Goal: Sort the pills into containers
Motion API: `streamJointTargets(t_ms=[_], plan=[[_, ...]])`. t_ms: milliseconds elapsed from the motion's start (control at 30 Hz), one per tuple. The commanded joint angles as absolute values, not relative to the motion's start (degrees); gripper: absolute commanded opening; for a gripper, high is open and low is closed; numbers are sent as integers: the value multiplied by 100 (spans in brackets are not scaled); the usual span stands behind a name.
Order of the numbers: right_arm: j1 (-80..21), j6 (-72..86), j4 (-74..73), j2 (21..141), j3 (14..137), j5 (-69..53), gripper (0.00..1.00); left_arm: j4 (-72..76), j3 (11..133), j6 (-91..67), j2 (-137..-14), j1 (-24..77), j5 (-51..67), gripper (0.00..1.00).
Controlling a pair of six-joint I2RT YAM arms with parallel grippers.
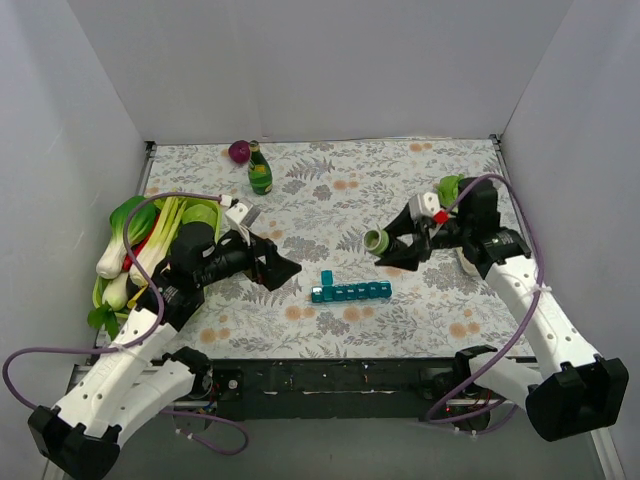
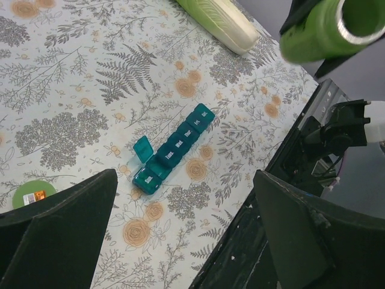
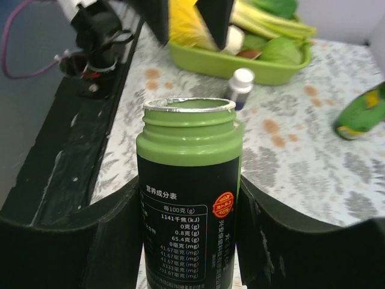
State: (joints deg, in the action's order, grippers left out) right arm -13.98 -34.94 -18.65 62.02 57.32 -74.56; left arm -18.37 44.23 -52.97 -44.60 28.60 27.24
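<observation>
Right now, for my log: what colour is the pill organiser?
The pill organiser is teal, clearest in the left wrist view.

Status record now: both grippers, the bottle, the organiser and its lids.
left gripper: open, empty, just left of the organiser in the top view
right gripper: shut on the green bottle
green bottle: cap off, tipped on its side in the air, mouth towards the left arm
organiser: teal strip lying flat on the table between the two arms
open lid: raised at the end nearest the left gripper; the other lids look shut
pills: none visible; contents of the open compartment are too small to tell
</observation>
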Motion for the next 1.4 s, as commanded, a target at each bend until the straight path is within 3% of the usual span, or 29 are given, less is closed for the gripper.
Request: streamJointTargets(t_ms=[0, 267, 567, 800, 1367], plan=[[-2099, -4490, -2548, 5837, 5055, -6726, 3, -1977, 4298, -4905, -4281, 2839, 2681, 98], [-2970, -5053, -2891, 6081, 4640, -4669, 3, -1828, 4052, -4816, -3991, 2839, 1769, 98], [-3638, -5414, -3498, 7504, 5484, -3235, 2, -1969, 3955, -4869, -4245, 2839, 660, 98], [-4060, -5195, -3594, 8147, 5950, -2226, 1, -1741, 3578, -4816, -3736, 2839, 291, 98], [-4755, -4948, -3858, 9052, 6477, -1354, 1, -1705, 3357, -5045, -3094, 2839, -518, 98]])
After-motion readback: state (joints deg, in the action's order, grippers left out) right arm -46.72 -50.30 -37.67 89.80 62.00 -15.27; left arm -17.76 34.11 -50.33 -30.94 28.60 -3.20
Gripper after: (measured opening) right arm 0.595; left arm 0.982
